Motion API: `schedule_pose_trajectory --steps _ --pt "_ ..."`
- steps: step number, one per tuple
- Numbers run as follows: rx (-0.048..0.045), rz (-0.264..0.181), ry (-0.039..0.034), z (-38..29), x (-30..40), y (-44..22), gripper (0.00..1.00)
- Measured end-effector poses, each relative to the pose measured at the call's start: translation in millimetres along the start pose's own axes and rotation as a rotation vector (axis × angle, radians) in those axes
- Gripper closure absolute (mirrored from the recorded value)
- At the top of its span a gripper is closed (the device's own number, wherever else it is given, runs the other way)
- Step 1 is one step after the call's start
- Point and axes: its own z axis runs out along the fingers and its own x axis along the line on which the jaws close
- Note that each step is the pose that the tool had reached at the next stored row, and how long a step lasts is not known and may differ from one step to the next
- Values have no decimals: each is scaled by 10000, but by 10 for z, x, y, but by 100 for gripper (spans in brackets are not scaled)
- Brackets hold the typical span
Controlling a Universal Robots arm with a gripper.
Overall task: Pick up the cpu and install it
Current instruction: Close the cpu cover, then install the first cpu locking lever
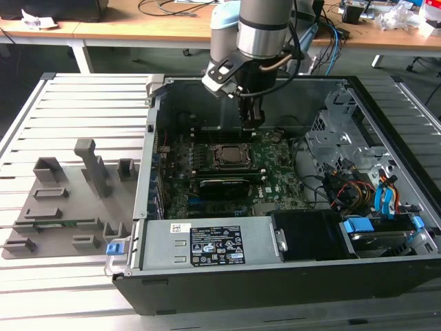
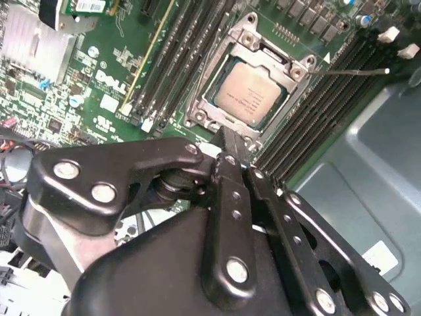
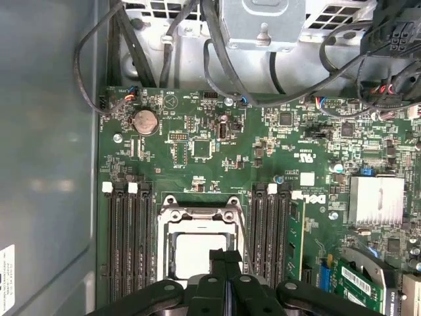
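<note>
Lying on the slatted metal table (image 1: 83,96) at the exterior view's left is a grey plastic tray (image 1: 41,227) with several upright holders standing on it. Just beside it, toward the exterior view's right, stands an open computer case (image 1: 275,289) with a power supply (image 1: 207,245) along its near edge. Inside, the green motherboard (image 1: 275,148) lies flat. Near its middle is the socket (image 1: 215,164), a black square with a metal frame. The cpu (image 1: 228,156) sits inside that frame, flat, pale metal top up. Both wrist views show it seated there, with long black memory slots (image 3: 128,243) on either side of the socket.

The gripper (image 1: 251,123) hangs from the arm (image 1: 262,27) over the board, just beyond the socket's far edge and apart from the cpu. In the second wrist view its fingers (image 2: 227,148) are pressed together with nothing between them, and their tips point at the rim of the frame. I cannot tell whether they touch it.

At the exterior view's right, a tangle of cables (image 1: 344,189) runs past a drive cage (image 1: 358,224) with blue clips.
</note>
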Motion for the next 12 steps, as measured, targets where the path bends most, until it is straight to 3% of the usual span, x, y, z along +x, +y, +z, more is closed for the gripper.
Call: schedule_pose_trajectory --steps 9,11,12 --pt "1 0 -2 -15 -1 0 89" --pt "-20 -336 -7 -16 -1 0 89" --pt "-50 -796 -14 -16 -1 0 89"
